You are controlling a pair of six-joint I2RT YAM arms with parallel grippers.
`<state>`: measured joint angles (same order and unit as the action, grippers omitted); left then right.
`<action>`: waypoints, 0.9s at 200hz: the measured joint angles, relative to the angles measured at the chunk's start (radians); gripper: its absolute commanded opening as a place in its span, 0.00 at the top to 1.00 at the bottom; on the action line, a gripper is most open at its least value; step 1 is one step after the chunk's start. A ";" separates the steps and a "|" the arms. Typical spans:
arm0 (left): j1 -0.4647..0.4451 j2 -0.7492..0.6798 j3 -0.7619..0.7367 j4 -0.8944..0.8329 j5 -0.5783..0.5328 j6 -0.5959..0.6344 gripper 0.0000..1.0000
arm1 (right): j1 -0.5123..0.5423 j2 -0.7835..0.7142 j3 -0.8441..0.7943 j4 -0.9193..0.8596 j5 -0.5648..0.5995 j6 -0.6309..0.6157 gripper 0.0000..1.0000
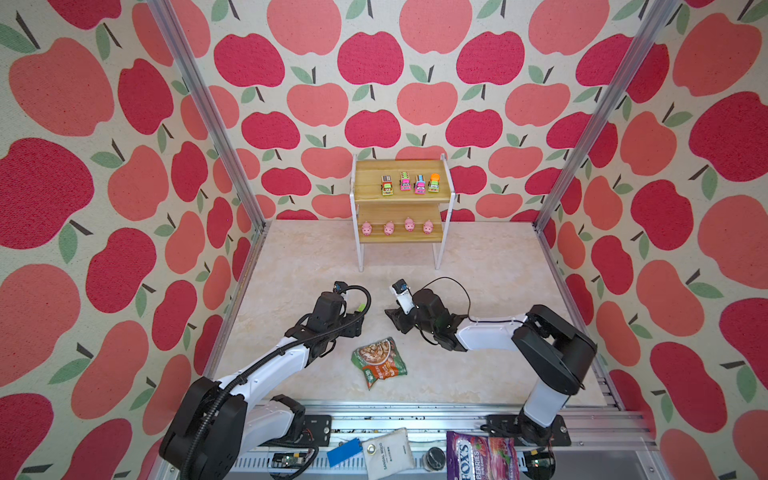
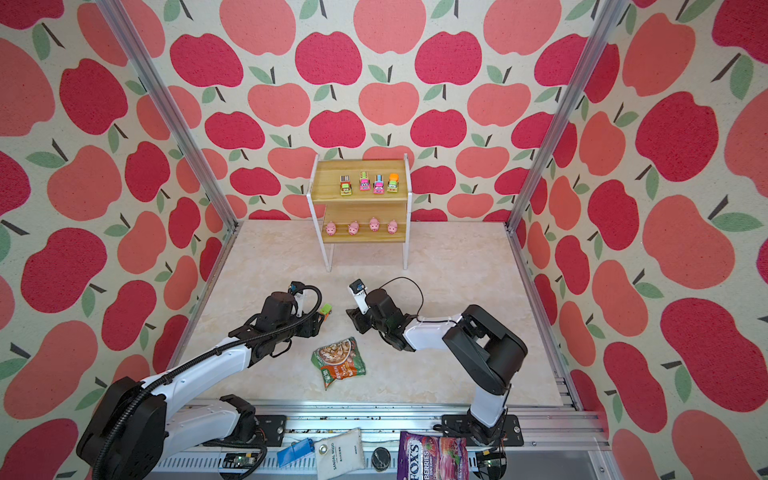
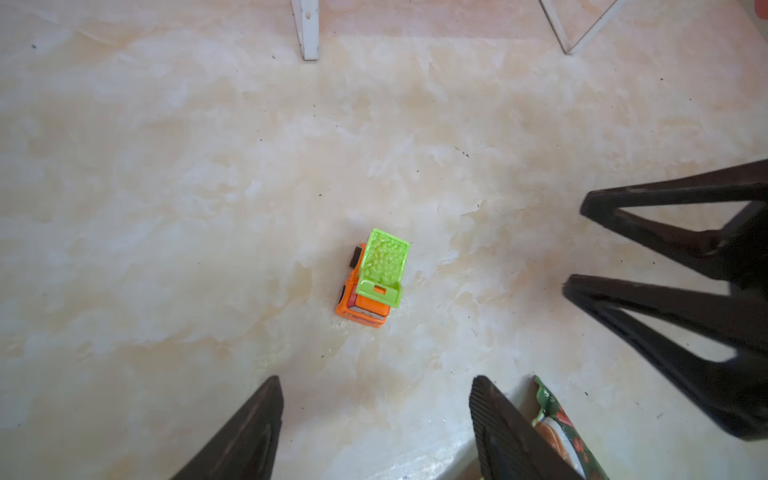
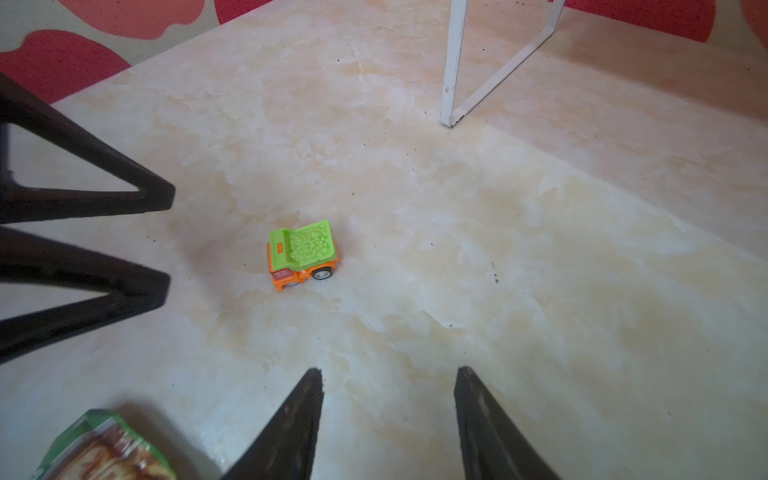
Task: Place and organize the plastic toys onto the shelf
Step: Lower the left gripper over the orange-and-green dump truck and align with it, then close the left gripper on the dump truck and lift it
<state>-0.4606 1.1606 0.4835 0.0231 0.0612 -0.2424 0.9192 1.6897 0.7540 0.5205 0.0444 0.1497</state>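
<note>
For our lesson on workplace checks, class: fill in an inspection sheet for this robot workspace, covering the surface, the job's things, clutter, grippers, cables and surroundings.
Surface: marble-look tabletop, a few dark specks.
Job's things: shelf at the back; four trucks on its top board, four pigs on the lower board; green-and-orange truck on its wheels on the tabletop, in front of both grippers.
Clutter: snack packet lying flat near the front.
Grippers: left gripper open, empty; right gripper open, empty.
Cables: black hose along the left arm; thin black wire looped over the right arm.
Surroundings: apple-print walls, aluminium posts; candy bag and white sachet beyond the front rail.
</note>
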 measured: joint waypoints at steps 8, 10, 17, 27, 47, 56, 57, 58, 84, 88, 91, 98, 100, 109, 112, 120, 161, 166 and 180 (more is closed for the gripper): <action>0.000 0.004 -0.024 0.046 0.003 0.021 0.29 | -0.004 -0.051 -0.037 0.007 -0.013 -0.005 0.45; 0.000 0.006 -0.031 0.060 0.004 0.029 0.29 | -0.004 -0.064 -0.047 0.011 -0.014 -0.005 0.45; -0.001 0.014 -0.053 0.106 0.008 0.052 0.29 | -0.004 -0.102 -0.078 0.018 -0.024 -0.011 0.45; -0.003 0.031 -0.082 0.169 0.012 0.082 0.29 | -0.004 -0.158 -0.128 0.034 -0.040 -0.019 0.45; -0.009 0.057 -0.128 0.268 0.036 0.135 0.29 | -0.015 -0.248 -0.213 0.057 -0.071 -0.032 0.45; -0.010 0.062 -0.143 0.314 0.045 0.154 0.28 | -0.026 -0.283 -0.245 0.065 -0.081 -0.038 0.45; -0.010 0.063 -0.145 0.318 0.046 0.156 0.28 | -0.027 -0.285 -0.247 0.065 -0.082 -0.039 0.45; -0.011 0.064 -0.146 0.325 0.047 0.157 0.28 | -0.029 -0.289 -0.251 0.066 -0.084 -0.040 0.45; -0.014 0.108 -0.153 0.417 0.067 0.182 0.24 | -0.051 -0.375 -0.298 0.071 -0.102 -0.065 0.44; -0.015 0.120 -0.153 0.429 0.069 0.182 0.24 | -0.053 -0.389 -0.303 0.071 -0.103 -0.072 0.44; -0.016 0.128 -0.153 0.436 0.070 0.182 0.24 | -0.055 -0.398 -0.305 0.071 -0.103 -0.073 0.45; -0.019 0.149 -0.153 0.452 0.071 0.182 0.24 | -0.058 -0.421 -0.311 0.072 -0.105 -0.080 0.44; -0.019 0.154 -0.153 0.455 0.071 0.182 0.23 | -0.059 -0.428 -0.312 0.071 -0.106 -0.084 0.44; -0.025 0.182 -0.153 0.476 0.067 0.181 0.23 | -0.063 -0.458 -0.320 0.074 -0.108 -0.095 0.44; -0.026 0.189 -0.153 0.483 0.066 0.181 0.23 | -0.064 -0.466 -0.322 0.076 -0.108 -0.096 0.44; -0.029 0.209 -0.153 0.499 0.059 0.181 0.23 | -0.069 -0.488 -0.328 0.078 -0.110 -0.102 0.44; -0.031 0.322 -0.153 0.618 -0.016 0.181 0.26 | -0.076 -0.536 -0.357 0.090 -0.114 -0.122 0.44; -0.031 0.336 -0.153 0.632 -0.026 0.182 0.28 | -0.076 -0.537 -0.359 0.090 -0.114 -0.124 0.44; -0.031 0.374 -0.151 0.662 -0.048 0.185 0.35 | -0.076 -0.537 -0.363 0.090 -0.115 -0.124 0.44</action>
<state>-0.4915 1.5345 0.3328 0.6853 0.0135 -0.0574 0.8436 1.1526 0.3908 0.6102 -0.0708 0.0254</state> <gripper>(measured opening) 0.705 0.557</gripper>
